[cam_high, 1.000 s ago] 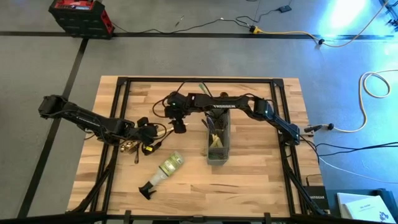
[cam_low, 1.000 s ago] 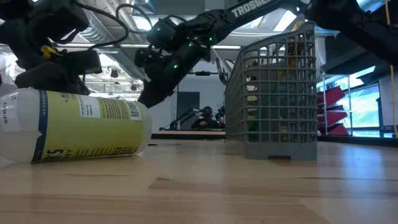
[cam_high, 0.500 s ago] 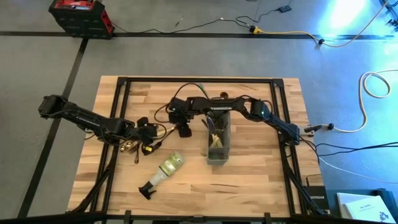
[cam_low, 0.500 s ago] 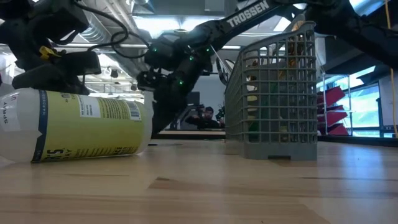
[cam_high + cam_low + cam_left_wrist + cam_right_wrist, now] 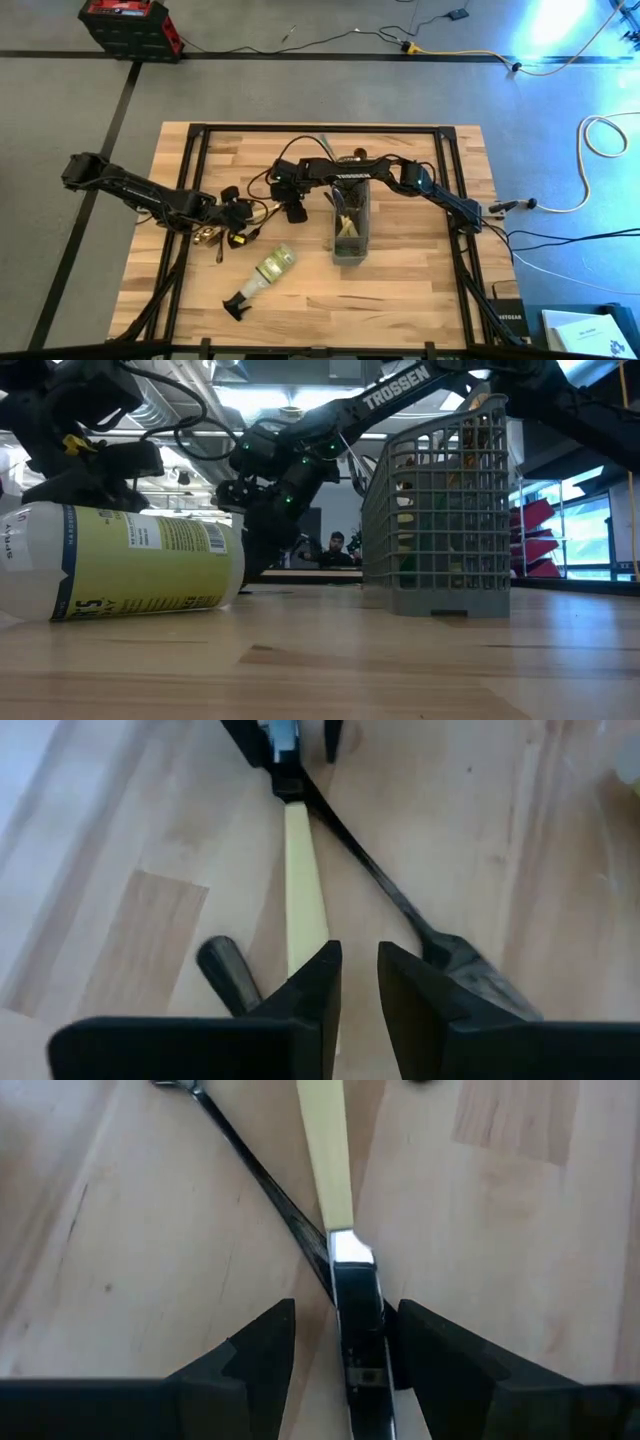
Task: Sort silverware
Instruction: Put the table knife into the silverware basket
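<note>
A cream-handled knife (image 5: 265, 207) lies on the table between my two grippers, across a dark bronze utensil (image 5: 400, 910). My left gripper (image 5: 240, 215) is at the handle's wide end, its fingers (image 5: 360, 970) nearly together with bare wood in the slit. One of those fingers covers the handle's end (image 5: 318, 945). My right gripper (image 5: 293, 210) is open and points steeply down. Its fingers (image 5: 345, 1312) stand on either side of the knife's metal part (image 5: 352, 1280), just past the cream handle (image 5: 325, 1150). More silverware stands in the grey mesh caddy (image 5: 350, 245). My left gripper has one fingertip (image 5: 325, 980) over the wide end of the cream handle, coming slanting down from the table's left. Whether it touches the handle I cannot tell; nothing shows between the fingers.
A spray bottle (image 5: 262, 275) lies on its side near the front, close to my left gripper. Gold pieces (image 5: 207, 237) lie under the left arm. A dark rounded handle end (image 5: 225, 965) rests beside the knife. The caddy (image 5: 440, 510) stands just right of my right gripper.
My right gripper has come down toward the table and slightly toward the near edge, tipping more steeply, until its fingers straddle the knife's metal part. Its finger gap has stayed the same. The knife has not moved.
</note>
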Robot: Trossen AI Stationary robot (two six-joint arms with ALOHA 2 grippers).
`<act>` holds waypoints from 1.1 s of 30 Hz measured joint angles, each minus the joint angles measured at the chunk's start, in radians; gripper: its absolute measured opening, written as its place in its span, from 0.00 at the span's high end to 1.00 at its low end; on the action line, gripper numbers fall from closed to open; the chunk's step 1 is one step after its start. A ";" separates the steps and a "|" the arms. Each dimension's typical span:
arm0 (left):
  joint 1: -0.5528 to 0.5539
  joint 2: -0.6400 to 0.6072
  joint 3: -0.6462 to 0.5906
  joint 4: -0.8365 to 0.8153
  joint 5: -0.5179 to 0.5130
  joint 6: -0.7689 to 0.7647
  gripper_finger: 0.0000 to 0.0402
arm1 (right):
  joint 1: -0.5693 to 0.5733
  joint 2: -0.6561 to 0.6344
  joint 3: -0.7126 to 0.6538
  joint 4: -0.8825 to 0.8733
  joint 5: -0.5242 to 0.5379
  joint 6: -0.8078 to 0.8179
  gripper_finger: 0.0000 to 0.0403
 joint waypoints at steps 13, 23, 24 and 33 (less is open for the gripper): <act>0.002 0.000 0.000 0.000 -0.058 0.053 0.87 | -0.005 0.009 0.001 -0.001 0.031 -0.007 0.71; 0.054 0.000 0.000 0.000 -0.069 0.106 0.87 | -0.006 0.010 0.000 -0.005 0.033 -0.020 0.82; 0.061 0.000 0.000 0.001 -0.069 0.114 0.87 | -0.006 0.010 0.000 -0.005 0.033 -0.020 0.82; 0.126 0.000 0.000 0.001 -0.069 0.129 0.87 | -0.006 0.011 -0.001 -0.007 0.033 -0.020 0.82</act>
